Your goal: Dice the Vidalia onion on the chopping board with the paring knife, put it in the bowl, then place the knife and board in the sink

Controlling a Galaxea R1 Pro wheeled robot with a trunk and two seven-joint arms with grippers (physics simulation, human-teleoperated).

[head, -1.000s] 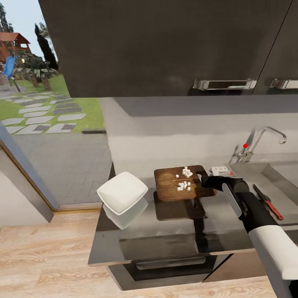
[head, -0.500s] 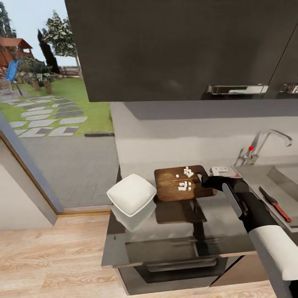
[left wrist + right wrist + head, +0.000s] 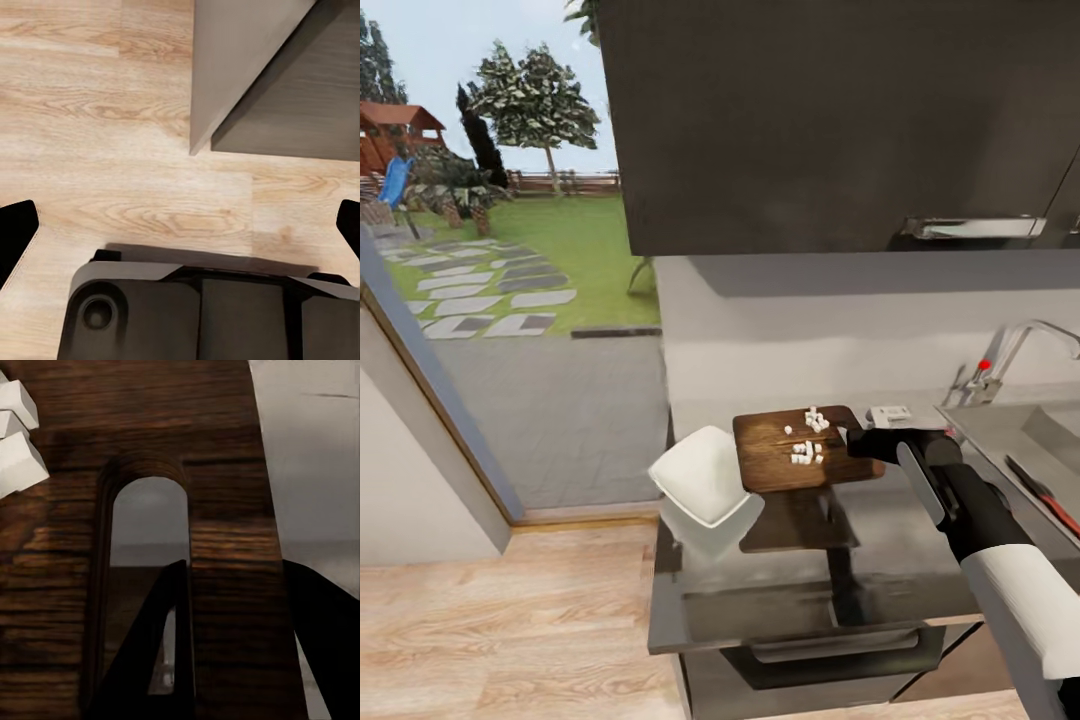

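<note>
On the countertop (image 3: 800, 560), the bowl (image 3: 701, 476) beside the chopping board (image 3: 775, 455) holds nothing.

chopping board (image 3: 780, 455): dark brown wood grain | diced onion (image 3: 806, 436): white | bowl (image 3: 698, 477): white | countertop (image 3: 800, 590): glossy dark grey | paring knife (image 3: 1044, 494): red handle, dark blade | floor (image 3: 500, 620): pale wood

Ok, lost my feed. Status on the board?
Right gripper shut on board at handle slot, board lifted. Left gripper open over floor. Diced onion riding on board, bowl alongside.
</note>
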